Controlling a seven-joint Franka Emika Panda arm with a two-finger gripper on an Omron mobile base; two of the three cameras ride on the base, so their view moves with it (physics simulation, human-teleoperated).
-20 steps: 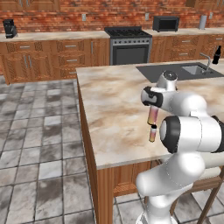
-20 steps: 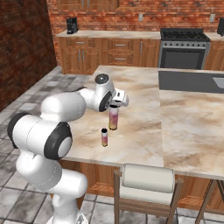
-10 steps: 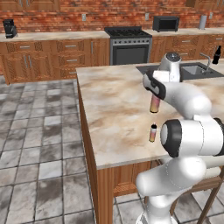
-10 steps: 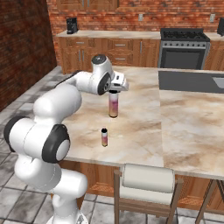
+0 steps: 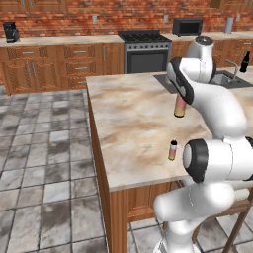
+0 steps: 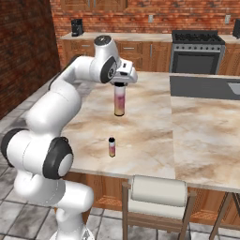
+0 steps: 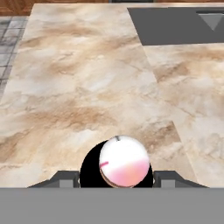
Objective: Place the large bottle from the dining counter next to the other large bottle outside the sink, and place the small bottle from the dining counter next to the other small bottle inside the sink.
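Left base view: the gripper (image 5: 181,92) is closed on the dark cap of the large bottle (image 5: 180,105), which hangs upright below it, lifted clear of the dining counter (image 5: 128,118). The small bottle (image 5: 172,149) stands upright on the counter, nearer the front edge and well apart from the gripper. Farther back on the right lies the sink (image 5: 228,79) with its silver tap (image 5: 232,66), and the black bottle (image 5: 245,62) stands beside it near the picture's right edge.

Right base view: the gripper (image 6: 121,84) grips the large bottle (image 6: 119,101) by its top; its pink body fades to orange at the base, which is raised above the stone. The small bottle (image 6: 111,146) stands below and slightly left of it in the picture. The dark surround of the sink (image 6: 204,86) shows at the right.

Hand view: the large bottle (image 7: 124,161) sits between the fingertips (image 7: 63,179), seen from above. The dark surround of the sink (image 7: 175,26) lies at the upper right.

No label or writing can be read on either bottle.
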